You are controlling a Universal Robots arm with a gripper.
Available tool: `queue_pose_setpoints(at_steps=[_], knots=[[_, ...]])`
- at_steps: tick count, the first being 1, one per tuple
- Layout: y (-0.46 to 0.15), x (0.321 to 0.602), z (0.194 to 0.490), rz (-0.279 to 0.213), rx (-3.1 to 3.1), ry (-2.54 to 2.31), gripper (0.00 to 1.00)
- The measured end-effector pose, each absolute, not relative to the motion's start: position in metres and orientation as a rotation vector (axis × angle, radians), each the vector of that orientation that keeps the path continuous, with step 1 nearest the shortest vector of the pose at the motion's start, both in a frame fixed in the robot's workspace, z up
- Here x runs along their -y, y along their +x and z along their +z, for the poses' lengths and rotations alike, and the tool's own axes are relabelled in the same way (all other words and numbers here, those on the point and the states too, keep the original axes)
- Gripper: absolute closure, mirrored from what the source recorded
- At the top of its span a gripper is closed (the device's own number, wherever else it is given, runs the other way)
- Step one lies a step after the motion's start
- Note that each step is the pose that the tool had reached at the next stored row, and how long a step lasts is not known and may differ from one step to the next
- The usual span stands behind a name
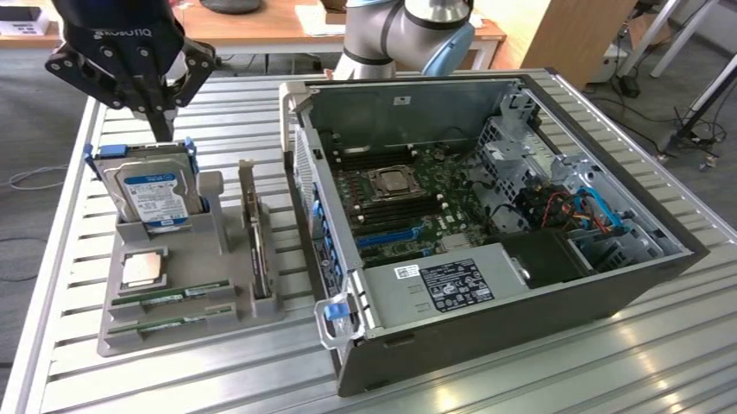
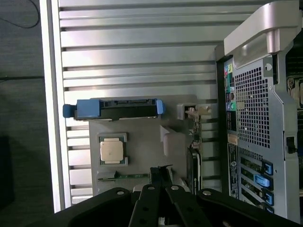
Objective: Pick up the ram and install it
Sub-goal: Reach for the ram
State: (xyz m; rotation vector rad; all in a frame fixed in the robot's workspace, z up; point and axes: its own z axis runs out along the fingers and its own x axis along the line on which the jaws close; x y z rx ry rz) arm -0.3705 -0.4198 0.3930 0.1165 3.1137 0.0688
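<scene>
Black gripper [image 1: 161,129] with fingers pressed together, empty, hovers above grey plastic holder tray [image 1: 198,263]; long flat green ram sticks [image 1: 173,297] lie in its slots.

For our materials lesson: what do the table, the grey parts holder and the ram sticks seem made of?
The table looks like ribbed bare metal, probably aluminium: it glints. The parts holder is likely plastic: matte grey, with no shine. The ram sticks appear to be green circuit board, judging by their colour and flat shape.
</scene>
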Motion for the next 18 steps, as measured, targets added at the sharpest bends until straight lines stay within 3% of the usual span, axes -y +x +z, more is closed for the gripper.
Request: queue_pose_setpoints(at_steps=[18], knots=[[-0.370, 0.438, 0.393, 0.069, -3.114, 0.117, 0.89]])
